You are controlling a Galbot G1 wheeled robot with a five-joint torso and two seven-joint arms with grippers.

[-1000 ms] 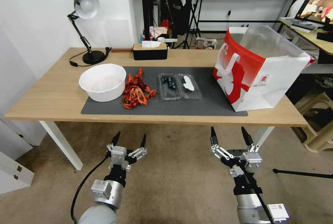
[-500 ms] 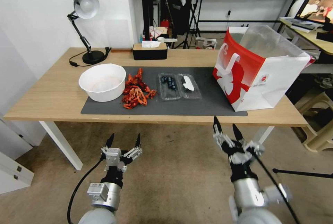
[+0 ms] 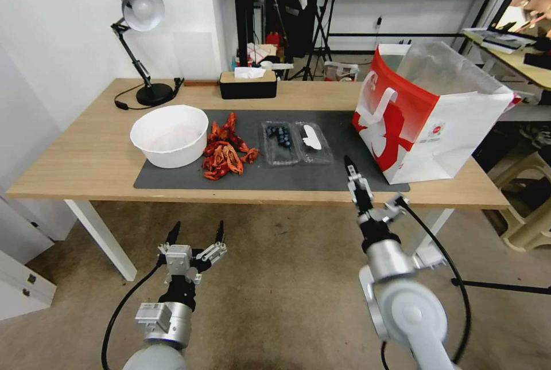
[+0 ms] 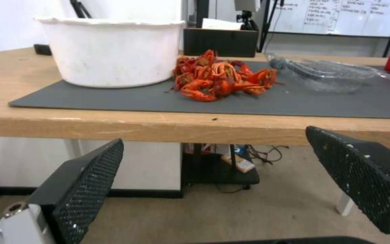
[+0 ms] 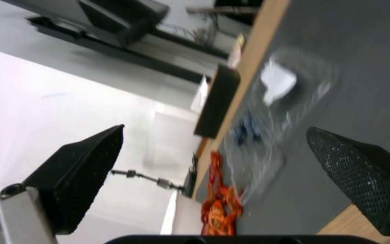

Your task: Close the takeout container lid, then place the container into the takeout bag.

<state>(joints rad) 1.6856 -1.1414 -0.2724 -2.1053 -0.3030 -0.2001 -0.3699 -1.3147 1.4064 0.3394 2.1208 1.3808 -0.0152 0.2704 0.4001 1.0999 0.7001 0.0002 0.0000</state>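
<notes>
— How do your jaws stand?

— Both are spread wide, holding nothing. My right gripper is rolled on its side over the front edge of the table, near the container. My left gripper hangs below that edge, well short of the container.

— And the container?

— It lies open on the dark mat, blueberries inside. The takeout container lid is folded flat beside it, on the side toward the takeout bag, which stands upright, apart from the container.
</notes>
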